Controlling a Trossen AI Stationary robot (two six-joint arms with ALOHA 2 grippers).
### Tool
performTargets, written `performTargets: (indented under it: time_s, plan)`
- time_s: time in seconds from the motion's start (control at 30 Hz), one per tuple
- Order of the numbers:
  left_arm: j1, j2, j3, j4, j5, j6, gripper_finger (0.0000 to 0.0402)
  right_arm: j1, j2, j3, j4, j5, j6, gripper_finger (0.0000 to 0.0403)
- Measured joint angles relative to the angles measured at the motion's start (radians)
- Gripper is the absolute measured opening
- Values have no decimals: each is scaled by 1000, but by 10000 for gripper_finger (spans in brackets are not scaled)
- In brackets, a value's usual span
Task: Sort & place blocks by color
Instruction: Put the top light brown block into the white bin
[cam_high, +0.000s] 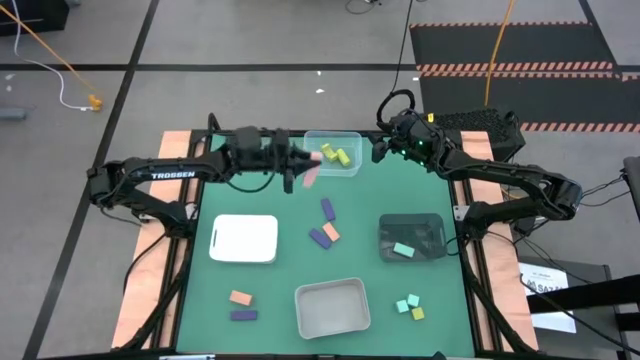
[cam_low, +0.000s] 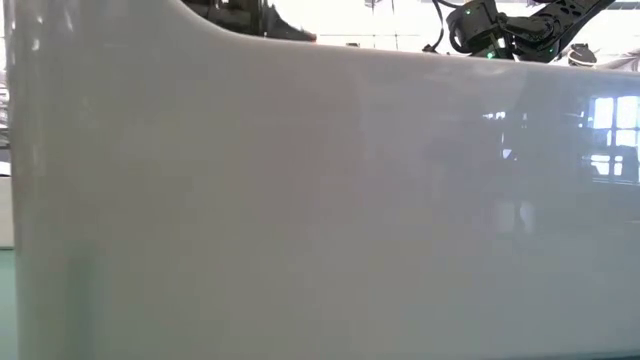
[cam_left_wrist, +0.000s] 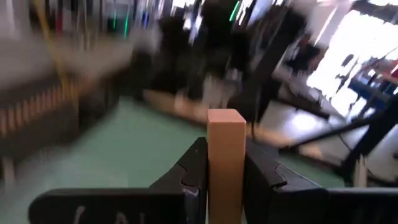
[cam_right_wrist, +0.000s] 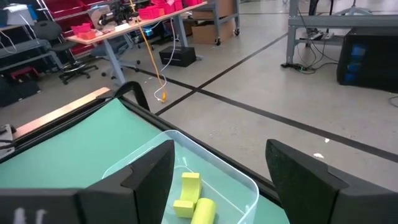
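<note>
My left gripper (cam_high: 303, 168) hovers near the table's far edge, just left of the clear tray (cam_high: 333, 152), shut on a salmon-orange bar (cam_left_wrist: 226, 155). My right gripper (cam_right_wrist: 221, 171) is open at the clear tray's right end, to the right of its yellow blocks (cam_right_wrist: 193, 199), touching nothing. The yellow blocks (cam_high: 338, 155) lie on the tray's floor. Loose on the mat are two purple bars (cam_high: 327, 207) (cam_high: 319, 237), an orange block (cam_high: 331, 232), an orange and a purple block (cam_high: 241, 305), and mint and yellow cubes (cam_high: 410, 305). A mint block (cam_high: 403, 249) lies in the dark tray. My left gripper pinches the salmon-orange bar between its two fingers (cam_left_wrist: 189, 174), which press on its two opposite long sides. The bar's free end (cam_left_wrist: 226, 118) sticks out past the fingertips. The bar is lifted clear of the table.
A white flat tray (cam_high: 244, 239) sits on the left of the mat, a white deep tray (cam_high: 332, 306) near the near edge, and a dark tray (cam_high: 411, 236) on the right. A white container wall (cam_low: 320, 200) fills the low view; parts of both arms show above it.
</note>
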Motion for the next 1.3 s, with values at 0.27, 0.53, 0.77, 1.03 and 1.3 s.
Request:
performTargets:
  time_s: [0.27, 0.53, 0.77, 1.03, 1.3]
  plan:
    - [-75, -7, 0, -416, 135, -251, 57, 0, 0, 0, -52, -4, 115, 242]
    - [-192, -7, 0, -703, 136, -295, 57, 0, 0, 0, -226, -4, 156, 242]
    - [-273, -7, 0, -1000, 82, -332, 57, 0, 0, 0, -279, -5, 122, 242]
    - [-314, -7, 0, -1170, -95, -290, 57, 0, 0, 0, -276, -5, 129, 242]
    - [-316, -6, -90, -1159, -112, -329, 57, 1, 0, 0, -276, -4, 120, 242]
